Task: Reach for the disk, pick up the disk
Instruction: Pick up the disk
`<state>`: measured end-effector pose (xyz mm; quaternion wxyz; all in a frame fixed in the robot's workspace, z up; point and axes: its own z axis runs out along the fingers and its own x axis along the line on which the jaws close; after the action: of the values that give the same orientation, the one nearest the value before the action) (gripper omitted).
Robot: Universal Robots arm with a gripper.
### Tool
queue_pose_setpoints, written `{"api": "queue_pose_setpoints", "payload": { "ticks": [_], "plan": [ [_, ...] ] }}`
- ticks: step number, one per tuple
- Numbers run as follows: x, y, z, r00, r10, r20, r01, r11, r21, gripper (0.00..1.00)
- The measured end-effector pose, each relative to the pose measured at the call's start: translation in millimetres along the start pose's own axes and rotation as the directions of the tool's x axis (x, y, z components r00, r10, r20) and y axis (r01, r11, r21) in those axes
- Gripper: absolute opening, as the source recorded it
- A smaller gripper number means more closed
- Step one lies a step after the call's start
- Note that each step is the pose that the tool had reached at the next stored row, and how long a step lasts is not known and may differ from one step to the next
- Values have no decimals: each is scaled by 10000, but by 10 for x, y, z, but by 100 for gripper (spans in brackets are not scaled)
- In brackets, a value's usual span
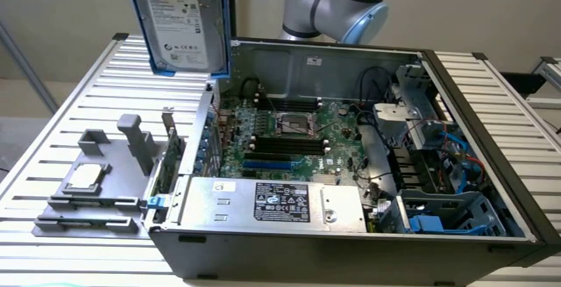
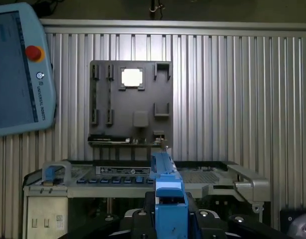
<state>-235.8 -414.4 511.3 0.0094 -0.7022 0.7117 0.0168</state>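
The disk (image 1: 182,24), a silver-grey drive with a white label in a blue bracket, hangs upright in the air above the back left corner of the open computer case (image 1: 491,136) in the exterior view. In the wrist view its blue bracket edge (image 2: 168,194) runs straight out from my gripper (image 2: 169,221). The dark jaws sit on both sides of the bracket, shut on it. The robot arm's elbow (image 1: 337,1) shows behind the case.
A grey fixture plate (image 1: 96,188) carrying a small square silver chip (image 1: 85,176) lies on the slatted table (image 1: 79,103), on the exterior view's left of the case. Inside the case are the motherboard (image 1: 290,136), power supply (image 1: 272,201) and blue caddies (image 1: 438,221). A teach pendant (image 2: 18,69) lies on the table.
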Motion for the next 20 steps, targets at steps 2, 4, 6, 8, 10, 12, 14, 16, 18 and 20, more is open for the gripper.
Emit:
{"api": "queue_pose_setpoints", "payload": {
  "ticks": [2,4,6,8,10,12,14,16,18,20],
  "plan": [
    [35,-89,-2,10000,0,1,0,10000,0,33],
    [68,-176,-5,10000,1,0,-1,10000,-1,33],
    [104,-268,-7,10000,-1,1,1,10000,0,33],
    [138,-357,-9,10000,1,2,-1,10000,0,33],
    [171,-446,-10,10000,1,2,-1,10000,0,33],
    [204,-537,-12,10000,-1,1,1,10000,0,33],
    [237,-627,-14,10000,1,2,-1,10000,0,33],
    [269,-719,-16,10000,0,1,0,10000,-1,33],
    [302,-811,-17,10000,0,2,0,10000,0,33],
    [335,-902,-18,10000,2,3,-2,10000,0,33]
  ]
}}
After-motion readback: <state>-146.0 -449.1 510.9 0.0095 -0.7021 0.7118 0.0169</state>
